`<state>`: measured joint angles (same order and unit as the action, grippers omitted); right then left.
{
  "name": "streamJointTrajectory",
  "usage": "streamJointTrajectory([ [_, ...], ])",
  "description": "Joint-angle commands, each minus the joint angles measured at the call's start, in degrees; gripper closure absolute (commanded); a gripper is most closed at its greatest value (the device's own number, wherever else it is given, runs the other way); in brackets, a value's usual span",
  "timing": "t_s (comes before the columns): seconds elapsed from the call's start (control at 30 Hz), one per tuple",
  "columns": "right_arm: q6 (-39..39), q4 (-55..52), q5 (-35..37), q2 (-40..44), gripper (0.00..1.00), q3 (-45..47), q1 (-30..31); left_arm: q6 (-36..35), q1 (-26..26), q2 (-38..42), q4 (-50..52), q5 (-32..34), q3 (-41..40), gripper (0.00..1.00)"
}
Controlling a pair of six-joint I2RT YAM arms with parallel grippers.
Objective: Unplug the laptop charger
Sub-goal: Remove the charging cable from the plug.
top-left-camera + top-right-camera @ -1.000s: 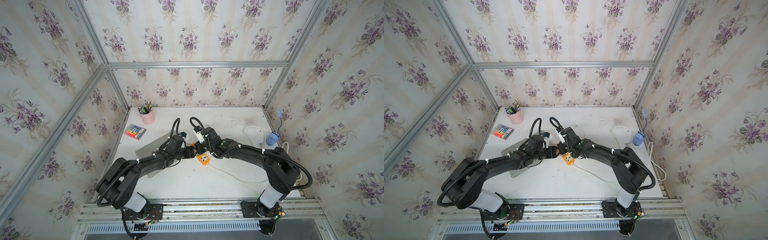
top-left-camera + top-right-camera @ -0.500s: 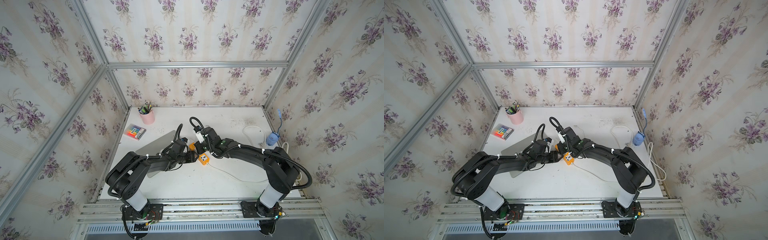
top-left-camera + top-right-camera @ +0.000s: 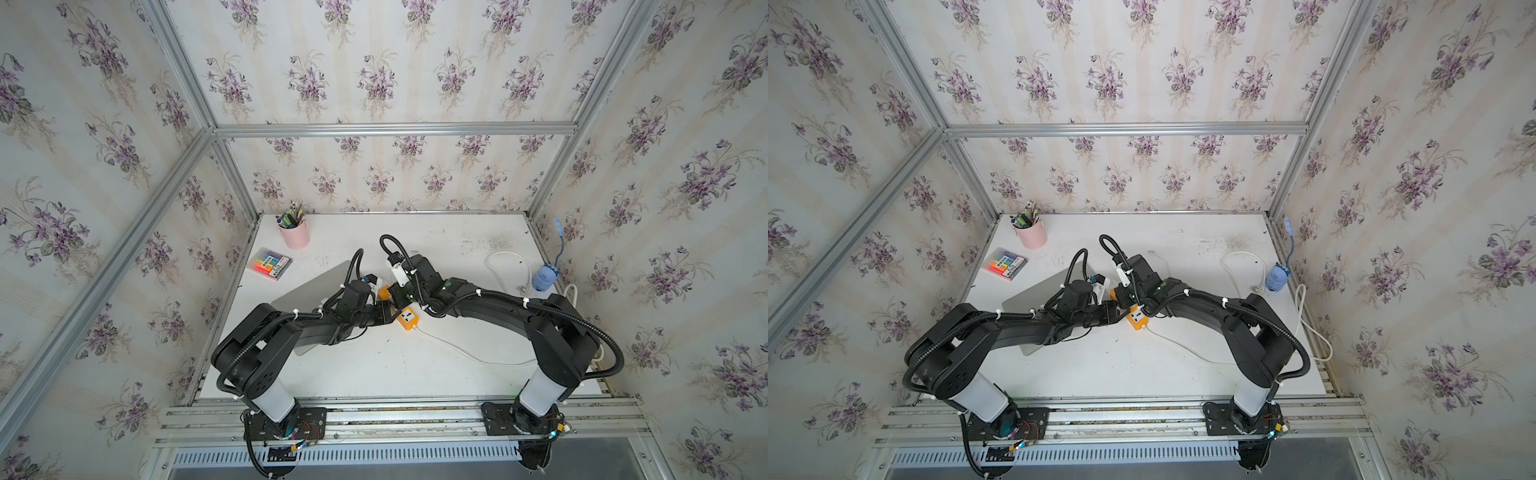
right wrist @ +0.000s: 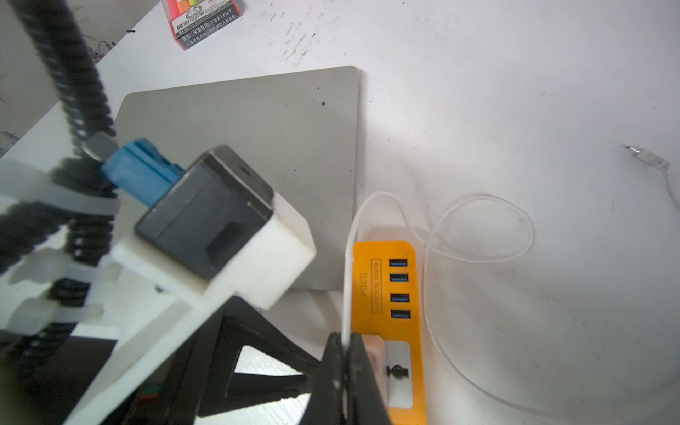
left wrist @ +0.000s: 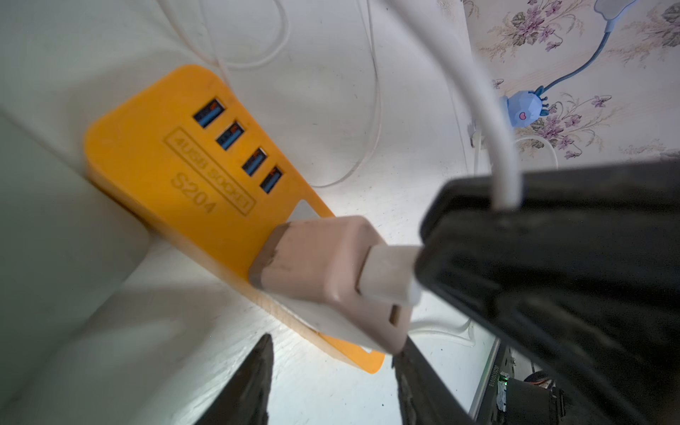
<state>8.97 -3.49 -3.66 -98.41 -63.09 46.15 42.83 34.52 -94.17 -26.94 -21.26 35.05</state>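
Note:
The pinkish-beige laptop charger sits plugged into the orange power strip, with its thin white cable running out of its top. My right gripper is shut on that cable just above the charger. My left gripper is low beside the strip, jaws apart, and the charger lies just beyond its fingertips; one tip meets the charger's corner. Both grippers meet over the strip in both top views, where the arms hide the charger.
The silver laptop lies flat against the strip's left side. A pink pen cup and a highlighter pack stand at the back left. A blue gadget sits at the right wall. The strip's thick white cord trails right.
My left gripper has swung down toward the front of the power strip and its jaws have narrowed. The right gripper has stayed shut on the cable in place.

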Motion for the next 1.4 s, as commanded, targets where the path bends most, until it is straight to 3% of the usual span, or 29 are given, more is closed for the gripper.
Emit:
streamJointTrajectory([
  [0.0,0.43,-1.76,0.92,-0.11,0.97,-0.03,0.13,2.91,-0.07,-0.31,-6.08,0.17,-0.65,0.57],
  [0.3,0.53,-1.97,1.35,-0.28,0.97,0.16,0.01,2.63,-0.08,3.29,-4.45,-1.74,-1.2,0.58],
  [0.6,0.69,-2.01,1.22,0.15,0.98,0.83,0.03,5.22,-0.21,2.76,-5.39,3.68,-1.72,0.61],
  [0.9,1.0,-1.53,1.29,0.94,0.98,2.63,0.01,8.51,-1.21,1.17,-8.65,4.94,-1.86,0.64],
  [1.0,1.0,-1.63,1.2,0.8,0.98,2.51,0.0,11.91,-1.79,-0.78,-10.77,5.09,-2.65,0.65],
  [1.2,0.87,-1.87,1.55,1.29,0.98,2.36,-0.01,21.63,-2.43,-8.91,-24.77,4.1,-5.92,0.69],
  [1.37,0.69,-2.17,1.51,1.16,0.98,1.46,0.04,23.04,-2.43,-12.09,-25.79,3.16,-6.36,0.7],
])
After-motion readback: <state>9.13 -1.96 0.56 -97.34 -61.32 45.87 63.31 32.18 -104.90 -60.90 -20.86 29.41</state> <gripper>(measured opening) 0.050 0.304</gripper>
